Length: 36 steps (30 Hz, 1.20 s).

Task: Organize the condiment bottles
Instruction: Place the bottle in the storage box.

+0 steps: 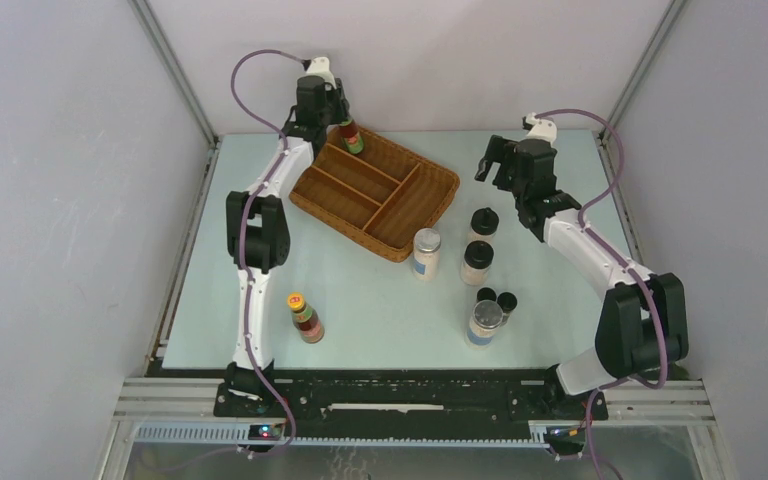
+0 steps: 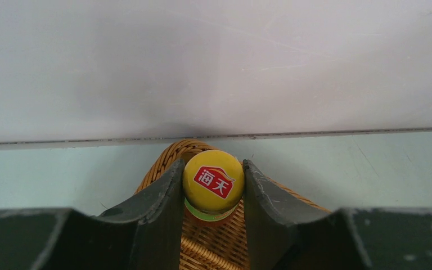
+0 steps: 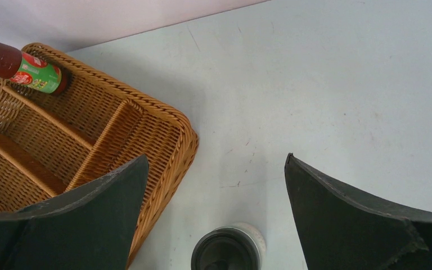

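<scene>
Wicker tray [image 1: 412, 208] sits around 12 o'clock on the worktop [image 1: 380, 310]. Left tool [image 2: 212, 169] is pinching the yellow-cap sauce bottle [image 2: 212, 181] at the tray's 11 o'clock corner, prob resting inside, can't tell tbh. Right tool [image 3: 216, 159] is spread wide w/ nothing in it, above a black-capped shaker [image 3: 225, 250] at the tray's 4 o'clock.

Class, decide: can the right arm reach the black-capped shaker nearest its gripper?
Probably yes: the right gripper is open and empty, the shaker stands upright close by, and nothing lies between them.
</scene>
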Motion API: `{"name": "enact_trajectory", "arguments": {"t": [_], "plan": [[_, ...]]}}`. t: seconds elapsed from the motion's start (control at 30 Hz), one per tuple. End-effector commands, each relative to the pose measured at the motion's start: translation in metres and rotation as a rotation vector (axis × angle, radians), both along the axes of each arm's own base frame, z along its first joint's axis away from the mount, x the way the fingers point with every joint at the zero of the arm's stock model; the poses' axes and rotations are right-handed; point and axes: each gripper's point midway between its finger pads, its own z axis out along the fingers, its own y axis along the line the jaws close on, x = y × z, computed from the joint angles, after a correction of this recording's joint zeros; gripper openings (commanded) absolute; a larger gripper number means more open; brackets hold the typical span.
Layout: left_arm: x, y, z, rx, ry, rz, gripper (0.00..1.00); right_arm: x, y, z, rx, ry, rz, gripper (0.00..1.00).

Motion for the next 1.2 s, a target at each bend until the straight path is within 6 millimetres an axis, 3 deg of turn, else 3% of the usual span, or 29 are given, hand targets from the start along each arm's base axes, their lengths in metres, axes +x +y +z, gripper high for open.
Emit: {"name": "enact_trajectory", "arguments": {"t": [0.0,0.33,0.5,0.67,0.77,0.93,1.07,1.17], "plan": [[0.007,-0.003,0.112,-0.050,-0.277,-0.019,0.00,0.012,0.003,0.025,0.028,-0.072,0.004,1.00],[-0.001,-0.017,0.088,0.030,-0.199,-0.067,0.00,0.012,0.006,0.019,0.056,-0.051,-0.003,1.00],[-0.005,-0.022,0.089,0.057,-0.189,-0.077,0.02,0.012,0.007,0.018,0.060,-0.050,-0.002,1.00],[-0.007,-0.024,0.079,0.087,-0.164,-0.065,0.24,0.011,0.007,0.019,0.064,-0.057,-0.002,1.00],[-0.006,-0.027,0.072,0.097,-0.149,-0.070,0.45,0.011,0.006,0.018,0.066,-0.057,-0.004,1.00],[-0.005,-0.030,0.063,0.098,-0.136,-0.082,0.68,0.012,0.006,0.015,0.066,-0.052,-0.005,1.00],[-0.003,-0.030,0.061,0.094,-0.136,-0.078,0.82,0.013,0.006,0.014,0.067,-0.053,-0.002,1.00],[-0.002,-0.029,0.059,0.090,-0.133,-0.076,0.85,0.013,0.006,0.012,0.065,-0.048,-0.002,1.00]]}}
